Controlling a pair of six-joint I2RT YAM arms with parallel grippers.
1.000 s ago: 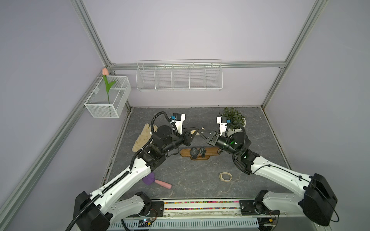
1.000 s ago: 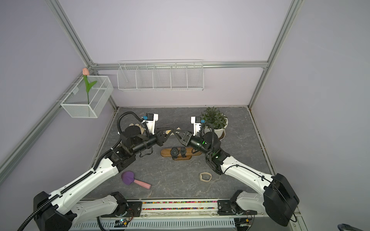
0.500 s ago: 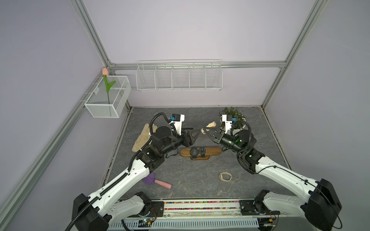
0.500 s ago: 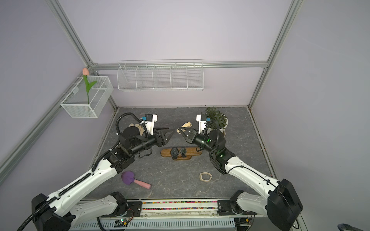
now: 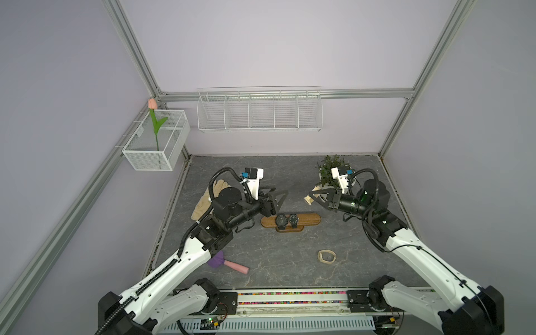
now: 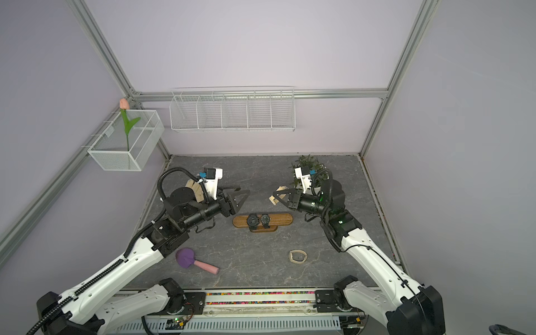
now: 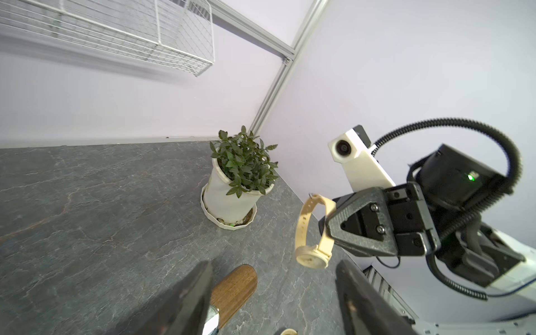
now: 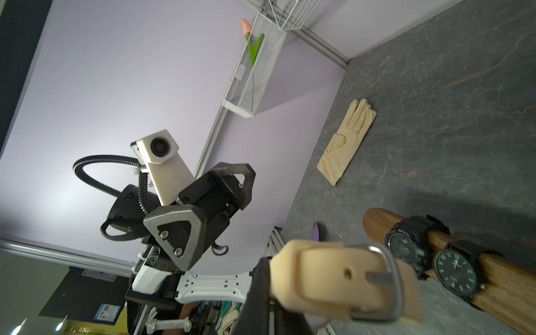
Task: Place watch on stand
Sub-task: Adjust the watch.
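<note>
Cream rubbery strap, metal buckle, round pale face: that's the watch (image 7: 311, 257). The right gripper (image 5: 316, 197) has it pinched by the band, jaws clenched tight. The loop dangles off the fingertips with the face hanging lowest, clear of the table.

Nearby sits the stand (image 5: 307, 219), a long flat bar of brown grained wood with rounded ends, on a smaller oval base. Two black round-faced watches (image 5: 280, 220) wrap its middle, side by side, and the bar's right end is bare wood. In both top views the cream watch hangs just beyond that bare end, apart from the stand.

Opposite, the left gripper (image 5: 280, 193) has its dark triangular fingers spread wide, holding nothing, up near the bar's left end. The tabletop (image 5: 290, 261) is grey and veined like slate.
</note>
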